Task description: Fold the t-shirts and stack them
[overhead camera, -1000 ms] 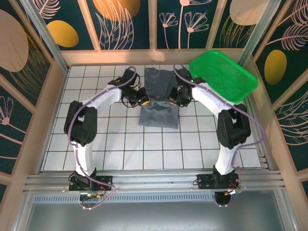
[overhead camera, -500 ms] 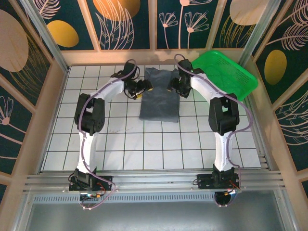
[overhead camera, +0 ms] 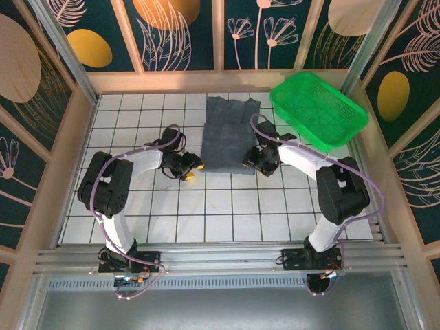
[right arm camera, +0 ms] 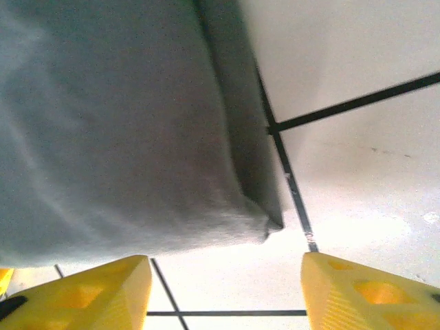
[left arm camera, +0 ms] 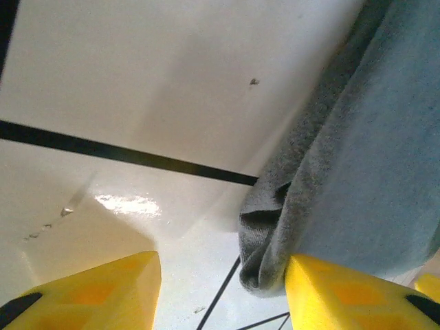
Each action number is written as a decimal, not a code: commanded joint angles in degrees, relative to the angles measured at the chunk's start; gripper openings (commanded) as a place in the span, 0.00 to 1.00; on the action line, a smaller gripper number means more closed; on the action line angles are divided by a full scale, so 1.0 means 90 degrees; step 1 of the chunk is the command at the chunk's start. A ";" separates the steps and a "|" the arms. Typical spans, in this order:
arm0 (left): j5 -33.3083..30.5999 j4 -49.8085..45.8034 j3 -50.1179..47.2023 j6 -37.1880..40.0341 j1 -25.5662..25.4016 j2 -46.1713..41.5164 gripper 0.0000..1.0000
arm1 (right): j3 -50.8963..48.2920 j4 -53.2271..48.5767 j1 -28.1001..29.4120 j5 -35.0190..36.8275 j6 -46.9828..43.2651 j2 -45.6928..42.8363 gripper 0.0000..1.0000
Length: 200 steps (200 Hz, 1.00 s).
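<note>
While the white tiled table (overhead camera: 137, 213) spans the whole cell, a folded dark grey t-shirt (overhead camera: 227, 137) lies flat at its far middle, with a green mesh basket (overhead camera: 316, 110) just beside it in the far right corner. The 2 arms reach in low from either side. The left gripper (overhead camera: 189, 168) sits near the shirt's near left corner, its yellow fingers (left arm camera: 89, 292) spread over bare tile, grasping nothing. The right gripper (overhead camera: 253, 161) sits at the near right corner, likewise spread and empty.
</note>
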 commanded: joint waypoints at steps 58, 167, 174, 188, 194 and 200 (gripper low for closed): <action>0.0209 0.0579 0.0346 -0.0203 -0.0004 0.0259 0.52 | 0.0956 0.0499 -0.0204 0.0243 -0.0553 0.0960 0.48; 0.0066 0.0344 0.1065 0.0075 -0.0043 0.0759 0.51 | 0.1539 0.0601 -0.0350 0.0198 -0.0748 0.1636 0.36; 0.0037 0.0294 0.1165 0.0114 -0.0043 0.0817 0.52 | 0.1599 0.0585 -0.0351 0.0189 -0.0743 0.1684 0.33; -0.0101 0.0114 0.1460 0.0259 -0.0034 0.0956 0.52 | 0.1646 0.0545 -0.0355 0.0215 -0.0728 0.1745 0.27; -0.0178 0.0021 0.1588 0.0333 -0.0019 0.1013 0.52 | 0.1645 0.0536 -0.0369 0.0218 -0.0728 0.1758 0.24; -0.0244 -0.0044 0.1722 0.0403 0.0000 0.1084 0.53 | 0.1632 0.0535 -0.0386 0.0218 -0.0719 0.1761 0.20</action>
